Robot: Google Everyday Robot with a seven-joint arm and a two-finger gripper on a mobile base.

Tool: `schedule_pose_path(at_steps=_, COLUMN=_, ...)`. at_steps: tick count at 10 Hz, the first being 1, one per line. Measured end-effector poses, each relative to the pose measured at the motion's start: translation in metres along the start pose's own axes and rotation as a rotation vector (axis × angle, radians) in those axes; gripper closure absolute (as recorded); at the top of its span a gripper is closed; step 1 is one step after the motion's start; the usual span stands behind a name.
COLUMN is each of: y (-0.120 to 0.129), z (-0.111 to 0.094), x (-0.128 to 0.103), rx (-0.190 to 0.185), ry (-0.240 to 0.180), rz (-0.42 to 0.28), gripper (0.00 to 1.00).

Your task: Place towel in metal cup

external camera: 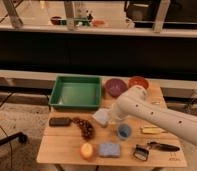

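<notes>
The towel [100, 116] is at the gripper, around the middle of the wooden table [67, 147], just in front of the green tray [76, 92]. It shows as a pale blue-grey, soft, roughly square patch, set cornerwise so that one corner points toward the near left; no clear long axis can be made out. Its right edge runs under the white arm [159, 116], so how far it reaches that way is hidden.

The gripper [113, 119] sits at the end of that arm, right at the towel's right edge and above the table's centre. Its fingers merge with the arm's pale shell and with something glinting beside them, so whether they are spread or pinched on the cloth cannot be told. The metal cup cannot be picked out with certainty; a small shiny spot shows just by the gripper, mostly covered by the arm.

Just right of it and nearer stands a small blue cup [124, 131], round and open-topped. Left of the towel lies a dark bunch of grapes [85, 128], and further left a flat black rectangular block [59, 121]. At the near edge sit an orange-yellow round fruit [86, 150] and a thick blue sponge [109, 149]. A purple bowl [115, 87] and a red bowl [138, 82] stand at the far right, partly cut by the arm.
</notes>
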Motion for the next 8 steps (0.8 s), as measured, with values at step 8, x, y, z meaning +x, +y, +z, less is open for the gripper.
schedule_pose_path(at_steps=8, y=0.001, z=0.015, x=-0.005, rx=-0.036, ry=-0.017, rz=-0.009, gripper=0.71)
